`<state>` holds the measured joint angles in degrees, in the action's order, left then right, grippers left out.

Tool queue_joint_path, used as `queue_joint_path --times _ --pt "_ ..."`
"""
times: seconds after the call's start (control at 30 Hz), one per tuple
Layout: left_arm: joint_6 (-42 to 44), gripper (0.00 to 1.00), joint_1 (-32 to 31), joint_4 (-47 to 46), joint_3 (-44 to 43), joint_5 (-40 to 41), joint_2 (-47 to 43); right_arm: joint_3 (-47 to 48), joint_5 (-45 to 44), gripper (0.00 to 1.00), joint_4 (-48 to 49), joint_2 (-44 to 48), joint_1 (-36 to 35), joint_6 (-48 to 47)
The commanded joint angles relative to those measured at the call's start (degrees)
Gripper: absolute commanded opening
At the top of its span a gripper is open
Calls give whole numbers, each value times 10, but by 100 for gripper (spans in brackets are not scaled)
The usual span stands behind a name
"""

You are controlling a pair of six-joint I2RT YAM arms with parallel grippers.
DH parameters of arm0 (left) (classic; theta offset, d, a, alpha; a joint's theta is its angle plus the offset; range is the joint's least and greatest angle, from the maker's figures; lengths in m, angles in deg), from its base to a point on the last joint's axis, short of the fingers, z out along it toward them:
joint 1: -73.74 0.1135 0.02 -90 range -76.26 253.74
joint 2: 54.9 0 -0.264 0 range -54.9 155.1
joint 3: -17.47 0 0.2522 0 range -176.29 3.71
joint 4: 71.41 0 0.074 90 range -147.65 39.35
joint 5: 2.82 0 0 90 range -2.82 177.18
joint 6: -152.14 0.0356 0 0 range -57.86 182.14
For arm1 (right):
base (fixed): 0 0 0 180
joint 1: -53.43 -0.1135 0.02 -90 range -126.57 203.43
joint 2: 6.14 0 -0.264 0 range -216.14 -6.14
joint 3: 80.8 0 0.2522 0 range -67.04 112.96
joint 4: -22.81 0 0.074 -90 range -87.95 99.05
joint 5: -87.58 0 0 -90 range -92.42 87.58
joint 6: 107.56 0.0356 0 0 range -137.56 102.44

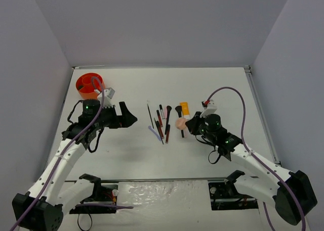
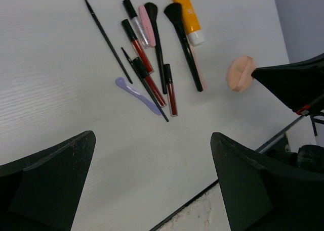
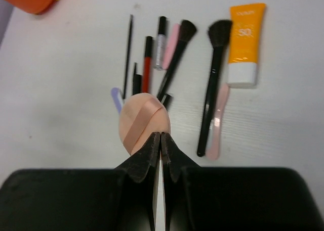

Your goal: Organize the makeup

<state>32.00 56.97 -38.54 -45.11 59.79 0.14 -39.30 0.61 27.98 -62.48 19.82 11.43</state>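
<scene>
- We see a white table (image 1: 126,155) between grey walls (image 1: 40,34).
- Left gripper (image 2: 152,185): jaws wide apart, holding nothing.
- Right gripper (image 3: 160,140): pinched on the peach puff (image 3: 144,121).
- Makeup (image 1: 163,121) lies mid-table between the grippers.

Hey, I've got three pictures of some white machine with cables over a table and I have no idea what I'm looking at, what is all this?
These are two robot arms bolted at the table's near edge. One picture looks down from above; the other two come from cameras on each wrist, so the black wedges in them are each arm's own fingers. In the middle lies a cluster of makeup: brushes, thin pencils, a lilac stick and an orange-white tube. An orange round holder stands at the far left. The left end effector is open and holds nothing. The right end effector is shut, pinching the edge of a peach powder puff.
</scene>
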Motion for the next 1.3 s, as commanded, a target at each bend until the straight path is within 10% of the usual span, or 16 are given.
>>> queue_joint_path --times 0.0,0.77,1.27 --pt "-62 96 -47 -105 -24 -27 29 -2 101 0 166 4 -7 6" --pt "-87 74 -156 -272 -30 -42 91 7 241 0 348 -50 -18 84" --pt "-97 33 -170 -312 -26 -59 93 3 249 0 366 -67 -22 90"
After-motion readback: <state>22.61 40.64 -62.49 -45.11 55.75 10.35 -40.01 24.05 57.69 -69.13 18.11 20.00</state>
